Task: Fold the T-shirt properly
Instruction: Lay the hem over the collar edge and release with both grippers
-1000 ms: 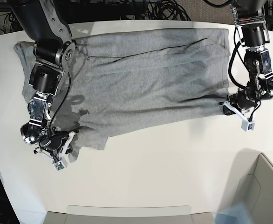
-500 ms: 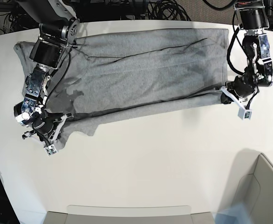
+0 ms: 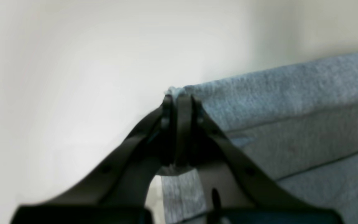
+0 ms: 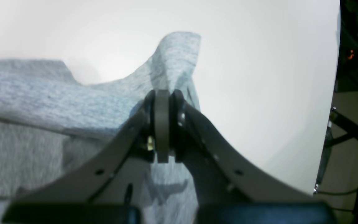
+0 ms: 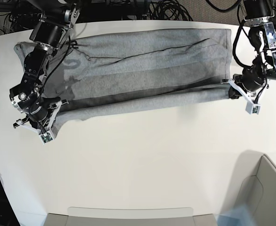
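The grey T-shirt [image 5: 147,61] lies spread along the far side of the white table [image 5: 142,155], plain side up. Its near edge is lifted and drawn back over the body as a fold. My left gripper [image 5: 229,90] is at the right of the base view, shut on the shirt's hem corner [image 3: 179,91], with cloth [image 3: 291,102] trailing off to one side. At the left of that view my right gripper [image 5: 57,114] is shut on a bunched piece of the sleeve end [image 4: 179,53], and the grey cloth [image 4: 42,102] stretches away from it.
A light grey bin [image 5: 270,188] stands at the near right corner. A flat tray edge [image 5: 128,214] runs along the table's front. Black cables [image 5: 171,9] lie behind the far edge. The table's right edge and dark floor show in the right wrist view [image 4: 353,93].
Both grippers have carried the shirt's near edge toward the far side of the table. The right arm also swung outward to the left. The hanging sleeve flap has been drawn up.
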You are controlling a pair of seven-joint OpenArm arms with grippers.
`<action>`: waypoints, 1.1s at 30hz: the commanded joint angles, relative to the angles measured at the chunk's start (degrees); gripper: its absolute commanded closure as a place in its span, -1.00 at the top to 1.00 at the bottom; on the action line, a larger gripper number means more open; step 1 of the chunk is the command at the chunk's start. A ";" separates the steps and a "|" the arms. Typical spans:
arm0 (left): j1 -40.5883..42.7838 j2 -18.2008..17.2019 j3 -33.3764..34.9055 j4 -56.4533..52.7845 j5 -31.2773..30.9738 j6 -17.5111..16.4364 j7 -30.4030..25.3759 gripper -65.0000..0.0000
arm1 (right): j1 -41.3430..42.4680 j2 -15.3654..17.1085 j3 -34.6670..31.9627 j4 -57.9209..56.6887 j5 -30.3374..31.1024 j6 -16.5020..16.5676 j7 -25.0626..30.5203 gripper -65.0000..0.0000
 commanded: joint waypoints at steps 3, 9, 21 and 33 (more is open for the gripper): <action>1.08 -0.97 -0.51 2.12 -0.30 -0.09 -0.25 -1.00 | -1.10 0.67 0.12 2.99 0.38 0.89 0.66 -1.00; 4.95 -0.97 -0.51 4.58 -0.30 -0.09 -0.25 -1.00 | -5.93 0.49 0.12 7.56 0.38 0.89 0.66 -1.00; 7.94 -0.97 -0.69 4.67 -0.30 -0.09 -0.16 -1.00 | -8.84 0.23 3.11 11.17 0.29 0.89 -4.27 -1.00; 10.66 -1.15 -0.69 5.20 -0.39 -0.09 -0.16 -1.00 | -10.68 0.23 3.99 13.72 0.12 0.89 -6.73 -1.00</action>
